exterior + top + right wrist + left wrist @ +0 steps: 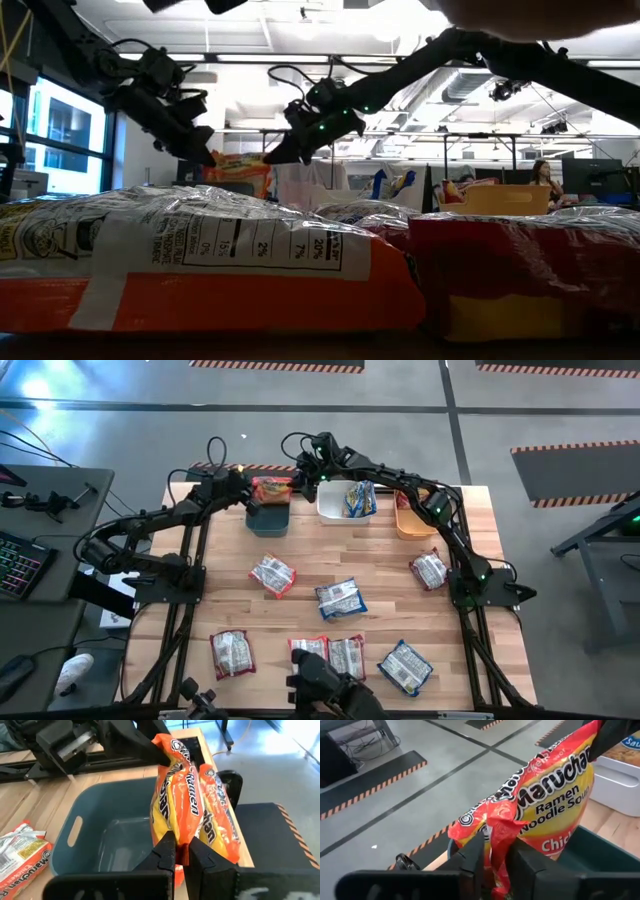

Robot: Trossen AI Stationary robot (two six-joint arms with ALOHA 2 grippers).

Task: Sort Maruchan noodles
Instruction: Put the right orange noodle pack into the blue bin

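1. While both sets of fingers pinch one orange Maruchan packet (271, 489) above the teal bin (268, 519), uneven release risks tearing it.
2. If the left gripper (496, 865) or right gripper (181, 851) lets go crookedly, the packet may fall beyond the bin's rim.

Orange packet's (545, 805) lower edge hidden behind left pincer (496, 865).

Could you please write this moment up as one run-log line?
left gripper: pinching orange packet | right gripper: pinching same packet | position: above teal bin | packet not yet dropped
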